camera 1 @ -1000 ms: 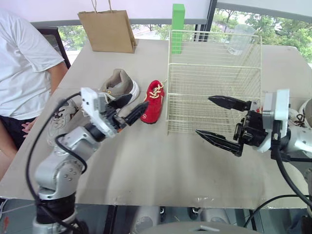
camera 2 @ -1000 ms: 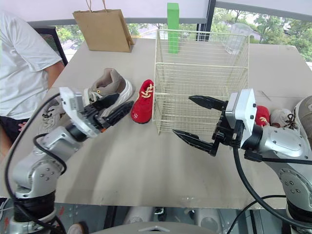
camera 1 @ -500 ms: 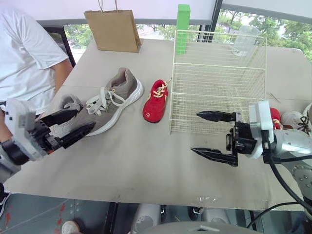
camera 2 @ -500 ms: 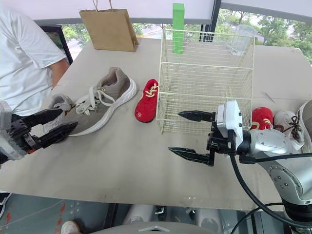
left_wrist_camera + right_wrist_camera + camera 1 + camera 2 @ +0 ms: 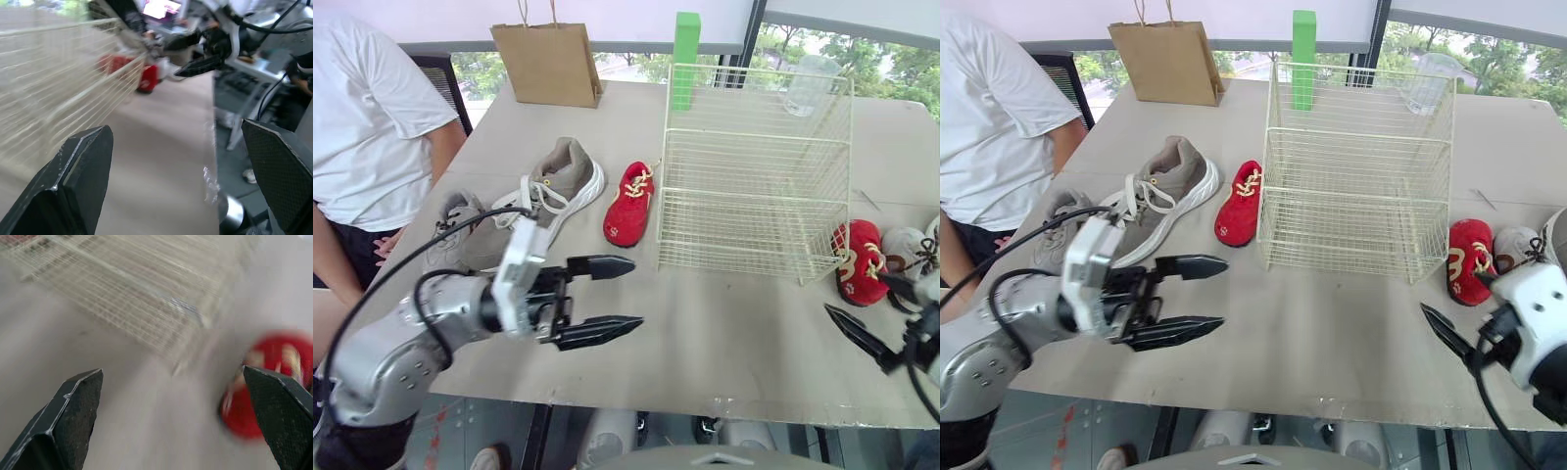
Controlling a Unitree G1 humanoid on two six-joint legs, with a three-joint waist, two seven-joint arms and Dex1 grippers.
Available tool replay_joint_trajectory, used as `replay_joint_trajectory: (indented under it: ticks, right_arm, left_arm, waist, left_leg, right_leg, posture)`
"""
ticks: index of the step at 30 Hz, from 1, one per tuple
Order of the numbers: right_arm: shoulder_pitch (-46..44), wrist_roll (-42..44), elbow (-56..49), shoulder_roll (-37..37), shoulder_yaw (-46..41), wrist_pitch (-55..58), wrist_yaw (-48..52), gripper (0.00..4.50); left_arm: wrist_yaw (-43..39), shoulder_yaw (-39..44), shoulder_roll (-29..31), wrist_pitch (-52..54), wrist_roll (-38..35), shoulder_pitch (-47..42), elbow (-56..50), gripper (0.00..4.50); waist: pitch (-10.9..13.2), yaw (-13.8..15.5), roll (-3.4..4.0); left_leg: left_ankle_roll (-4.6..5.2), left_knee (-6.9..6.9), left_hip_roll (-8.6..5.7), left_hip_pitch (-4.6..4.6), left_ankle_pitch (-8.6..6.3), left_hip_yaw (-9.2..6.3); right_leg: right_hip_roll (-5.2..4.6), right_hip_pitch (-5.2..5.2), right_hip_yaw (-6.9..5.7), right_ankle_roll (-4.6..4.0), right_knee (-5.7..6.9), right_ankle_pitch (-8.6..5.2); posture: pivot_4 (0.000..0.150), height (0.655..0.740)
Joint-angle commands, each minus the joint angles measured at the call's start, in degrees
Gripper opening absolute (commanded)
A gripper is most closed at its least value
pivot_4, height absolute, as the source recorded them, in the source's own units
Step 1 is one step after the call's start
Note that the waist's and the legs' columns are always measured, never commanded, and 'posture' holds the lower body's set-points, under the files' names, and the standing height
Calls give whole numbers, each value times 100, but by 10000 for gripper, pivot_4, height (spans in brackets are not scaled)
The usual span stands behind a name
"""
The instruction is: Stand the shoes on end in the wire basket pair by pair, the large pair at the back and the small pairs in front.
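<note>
The cream wire basket [image 5: 754, 176] stands with nothing in it at the table's back right. To its left lie a small red shoe [image 5: 628, 204] and a large grey sneaker [image 5: 553, 186], with a second grey sneaker [image 5: 450, 220] further left. Right of the basket lie another small red shoe [image 5: 858, 259] and a small white shoe [image 5: 906, 245]. My left gripper [image 5: 636, 292] hovers open and holds nothing over the front of the table, in front of the red shoe. My right gripper [image 5: 855, 294] is open near the front right corner, just in front of the right red shoe [image 5: 274, 382].
A person in a white T-shirt [image 5: 372, 117] sits at the table's left edge. A brown paper bag [image 5: 548, 64], a green block [image 5: 685, 59] and a clear cup [image 5: 808, 83] stand along the back. Bare tabletop [image 5: 734, 323] lies in front of the basket.
My left gripper has swung from the table's left edge rightward to the front middle. My right gripper has drawn back from the basket's front to the right corner. The camera also shifted.
</note>
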Motion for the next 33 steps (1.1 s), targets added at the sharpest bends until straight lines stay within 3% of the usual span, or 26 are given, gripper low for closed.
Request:
replay_joint_trajectory:
  ticks: [1, 5, 13, 18, 27, 33]
  right_arm:
    - [249, 58, -17, 145, -662, 143, -797, 44090]
    - [372, -145, 556, -82, -863, 480, -1070, 44090]
    - [-1263, -1435, 2550, -596, 33, 618, -1677, 44090]
    - [-1531, -2148, 2795, -919, 167, 886, -1722, 44090]
    - [-2395, -2462, 3091, -1182, -52, 2017, -1682, 44090]
    - [-2265, -2727, 2946, -1132, -313, 2356, -1410, 44090]
  left_arm:
    - [7, -379, -199, 65, -23, -561, 145, 45000]
    - [-291, -747, -315, 55, 122, -1099, 431, 45000]
    - [-322, -915, -620, -63, 369, -1462, 584, 45000]
    - [-132, -882, -762, -19, 290, -1478, 431, 45000]
    - [-95, -865, -866, -92, 240, -1215, 323, 45000]
    - [-13, -875, -867, -39, 180, -1158, 298, 45000]
  waist:
    - [-3, -40, 6]
    - [-6, -70, 8]
    - [-11, -126, 19]
    - [-16, -99, 29]
    - [-18, -127, 27]
    - [-18, -92, 28]
  left_leg:
    - [1, 1, 0, 2, -1, 4]
    - [11, 1, -4, 2, 1, 5]
    - [38, 1, -6, -9, 10, 5]
    - [39, 1, -6, -19, 11, 2]
    - [42, 13, -4, -14, 10, 10]
    - [42, 15, -4, -17, 10, 5]
  right_leg:
    - [1, -2, 10, 0, 0, 0]
    - [7, -3, 15, 0, -1, -1]
    - [38, -14, 28, -1, -5, -1]
    - [47, -21, 31, -1, -2, -1]
    - [58, -18, 51, 2, 5, 0]
    - [75, -18, 76, 2, 5, 0]
  posture:
    - [1500, 7400]
    - [1500, 7400]
    - [1500, 7400]
    - [1500, 7400]
    - [1500, 7400]
    - [1500, 7400]
